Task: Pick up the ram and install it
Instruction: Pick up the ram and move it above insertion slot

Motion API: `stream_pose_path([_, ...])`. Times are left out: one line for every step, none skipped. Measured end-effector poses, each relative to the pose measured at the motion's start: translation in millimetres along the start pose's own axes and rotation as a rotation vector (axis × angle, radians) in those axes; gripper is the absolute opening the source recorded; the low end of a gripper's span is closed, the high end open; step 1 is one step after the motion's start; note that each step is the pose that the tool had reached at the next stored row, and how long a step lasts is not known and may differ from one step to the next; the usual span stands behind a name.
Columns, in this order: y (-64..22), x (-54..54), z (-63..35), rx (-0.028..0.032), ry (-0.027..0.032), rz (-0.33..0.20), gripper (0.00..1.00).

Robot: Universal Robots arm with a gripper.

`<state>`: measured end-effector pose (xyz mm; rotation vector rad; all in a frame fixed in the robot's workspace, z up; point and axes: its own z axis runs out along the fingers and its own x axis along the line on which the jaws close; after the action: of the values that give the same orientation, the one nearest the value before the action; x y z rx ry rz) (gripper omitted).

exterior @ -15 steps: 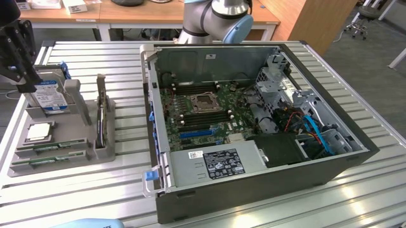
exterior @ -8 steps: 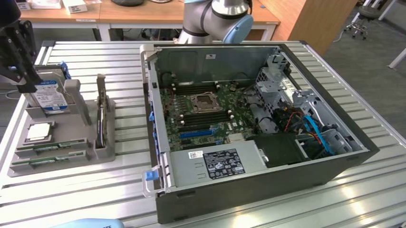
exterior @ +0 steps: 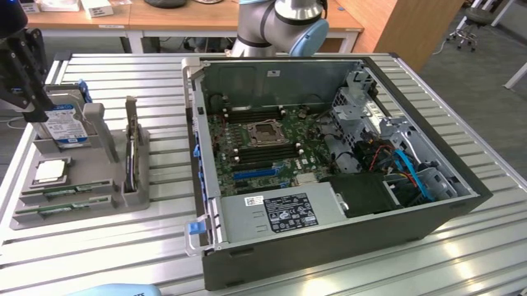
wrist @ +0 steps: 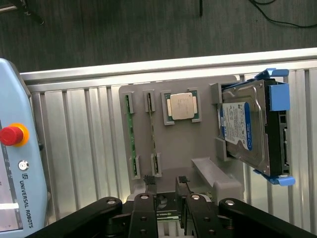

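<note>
Two alike green ram sticks lie side by side in slots of a grey tray (wrist: 198, 144): one (wrist: 130, 136) nearer the tray's edge, the other (wrist: 152, 133) beside the silver processor chip (wrist: 181, 106). In the exterior view they lie at the tray's near end (exterior: 68, 191) (exterior: 59, 208). My gripper (wrist: 166, 184) hangs above the tray, open, with nothing between its black fingers (wrist: 148, 182). In the exterior view the gripper (exterior: 31, 111) hovers over the tray's far end by the hard drive (exterior: 68, 126). The open computer case (exterior: 329, 154) shows the motherboard with its memory slots (exterior: 255, 154).
A hard drive (wrist: 247, 129) in a blue bracket stands in the tray. A card (exterior: 132, 148) stands on edge in a holder on the tray's side toward the case. A teach pendant (wrist: 15, 148) lies beside the tray. The robot's base (exterior: 280, 24) rises behind the case on the slatted metal table (exterior: 123, 246).
</note>
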<state>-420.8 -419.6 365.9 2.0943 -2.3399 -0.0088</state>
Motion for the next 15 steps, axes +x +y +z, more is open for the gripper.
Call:
stream_pose_path([0.0,0.2,0.0,0.0000,0.0000,0.000,0.29])
stream_pose_path([-0.1,0.4,0.0,0.0000,0.0001,0.000,0.29])
stream_pose_path([0.0,0.4,0.0,0.0000,0.0000,0.000,0.29])
stream_pose_path([-0.1,0.5,0.0,0.0000,0.0000,0.000,0.29])
stream_pose_path([0.0,0.5,0.0,0.0000,0.0000,0.000,0.29])
stream_pose_path([0.0,0.5,0.0,0.0000,0.0000,0.000,0.29])
stream_pose_path([-0.1,0.5,0.0,0.0000,0.0000,0.000,0.29])
stream_pose_path([0.0,0.5,0.1,-0.0001,0.0001,0.000,0.29])
stream_pose_path([0.0,0.5,0.4,-0.0001,-0.0001,0.000,0.29])
stream_pose_path([0.0,0.5,0.7,-0.0001,-0.0002,0.000,0.29])
stream_pose_path([-0.1,0.5,1.1,0.0000,-0.0003,0.000,0.29])
stream_pose_path([-0.1,0.5,1.4,0.0000,-0.0002,0.000,0.29])
stream_pose_path([-0.1,0.5,1.9,0.0000,-0.0003,0.000,0.29])
stream_pose_path([-0.1,0.5,2.4,-0.0001,-0.0003,0.000,0.29])
stream_pose_path([-0.1,0.5,3.1,0.0000,-0.0003,0.000,0.29])
